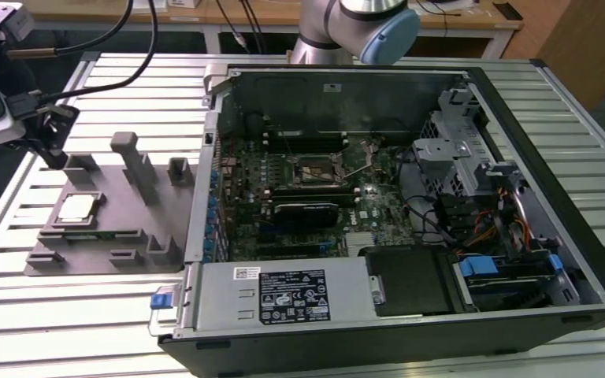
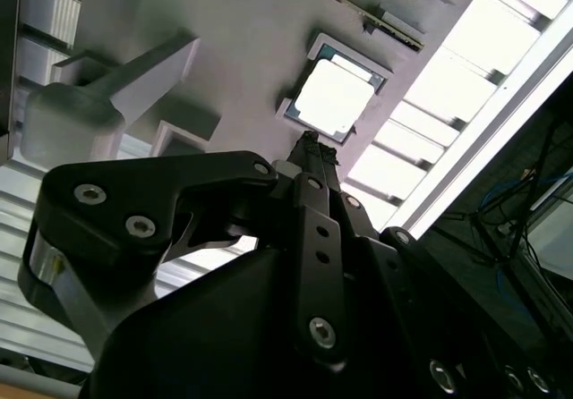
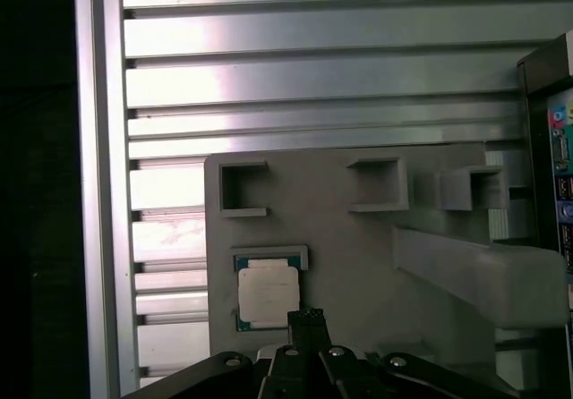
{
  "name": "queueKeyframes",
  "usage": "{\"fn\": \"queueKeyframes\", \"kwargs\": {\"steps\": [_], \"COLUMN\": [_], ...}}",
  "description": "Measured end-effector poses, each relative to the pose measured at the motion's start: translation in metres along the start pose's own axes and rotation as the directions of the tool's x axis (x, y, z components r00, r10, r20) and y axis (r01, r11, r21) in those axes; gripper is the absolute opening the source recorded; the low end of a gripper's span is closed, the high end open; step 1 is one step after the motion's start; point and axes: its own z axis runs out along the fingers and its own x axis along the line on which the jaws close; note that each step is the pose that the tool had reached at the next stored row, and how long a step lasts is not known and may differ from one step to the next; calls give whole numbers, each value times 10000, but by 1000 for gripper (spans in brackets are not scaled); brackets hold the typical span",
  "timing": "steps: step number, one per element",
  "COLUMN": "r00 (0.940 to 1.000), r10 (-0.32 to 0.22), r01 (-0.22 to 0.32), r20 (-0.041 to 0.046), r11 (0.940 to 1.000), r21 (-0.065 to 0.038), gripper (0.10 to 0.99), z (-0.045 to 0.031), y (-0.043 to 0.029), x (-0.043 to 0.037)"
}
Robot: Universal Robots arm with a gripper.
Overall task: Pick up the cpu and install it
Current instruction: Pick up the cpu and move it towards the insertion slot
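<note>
On the grey fixture plate (image 1: 124, 219), to the exterior view's left of the open computer case (image 1: 570, 197), we see the cpu (image 1: 76, 208) lying flat in its recess (metal top up), our gripper (image 3: 304, 315) near it, closed and empty.

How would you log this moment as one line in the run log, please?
phase: pick not done | gripper: over grey holder, near cpu | cpu: flat in holder pocket, not gripped
</note>
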Motion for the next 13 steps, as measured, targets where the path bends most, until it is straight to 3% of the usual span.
{"fn": "queueKeyframes", "kwargs": {"steps": [13], "r00": [10000], "r10": [-1], "r01": [1], "r20": [0], "r11": [10000], "r21": [0], "gripper": [106], "z": [54], "y": [-4], "x": [10]}}
